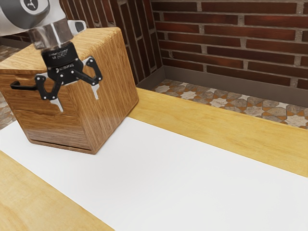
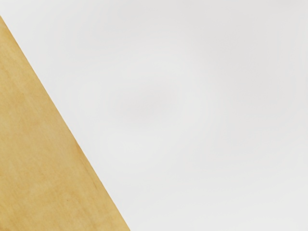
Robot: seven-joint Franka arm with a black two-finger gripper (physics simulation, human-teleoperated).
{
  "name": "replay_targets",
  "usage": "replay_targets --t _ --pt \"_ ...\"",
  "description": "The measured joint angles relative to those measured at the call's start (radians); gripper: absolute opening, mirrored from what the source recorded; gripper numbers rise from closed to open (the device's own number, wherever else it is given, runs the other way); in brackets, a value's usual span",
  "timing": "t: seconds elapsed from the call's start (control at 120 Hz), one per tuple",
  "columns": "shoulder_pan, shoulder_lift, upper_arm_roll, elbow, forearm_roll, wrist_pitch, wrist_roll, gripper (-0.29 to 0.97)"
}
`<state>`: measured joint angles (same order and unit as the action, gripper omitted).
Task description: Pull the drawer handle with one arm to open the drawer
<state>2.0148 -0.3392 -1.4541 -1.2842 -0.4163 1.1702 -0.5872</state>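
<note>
Black two-finger gripper (image 1: 77, 96) is hanging with fingers spread, gripping nothing; thin black bar handle (image 1: 24, 88) is sticking out of the wooden cabinet's top drawer (image 1: 19, 102), just beside it at the exterior view's left; handle is looking rigid, slim, probably slick; I'm judging mid-bar the best grip.

The fingers (image 1: 57, 102) hide one end of the drawer handle (image 1: 21, 88).
</note>
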Motion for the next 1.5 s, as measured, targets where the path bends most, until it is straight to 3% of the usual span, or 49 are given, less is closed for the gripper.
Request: replay_targets --t 0.225,0.333,0.417,0.617,0.7,0.8,0.925,1.1,1.383,1.5 --pt "-0.008 0.0 0.023 0.01 -0.005 0.071 -0.142 0.66" --pt "-0.018 0.003 0.055 0.209 0.069 0.047 -0.201 0.66" --pt "-0.008 0.01 0.057 0.255 0.101 0.07 -0.243 0.66" --pt "0.214 0.026 0.049 0.201 0.082 0.21 -0.313 0.66" --pt "0.252 0.011 0.057 0.147 0.065 0.278 -0.326 0.65" --pt "0.264 -0.094 0.17 0.06 -0.028 0.373 -0.333 0.64" --pt "0.27 -0.285 0.363 -0.095 -0.229 0.461 -0.34 0.62" --pt "0.283 -0.367 0.466 -0.26 -0.47 0.502 -0.322 0.62" --pt "0.239 -0.415 0.51 -0.413 -0.66 0.495 -0.255 0.56" --pt "0.192 -0.327 0.541 -0.416 -0.675 0.493 -0.203 0.56"
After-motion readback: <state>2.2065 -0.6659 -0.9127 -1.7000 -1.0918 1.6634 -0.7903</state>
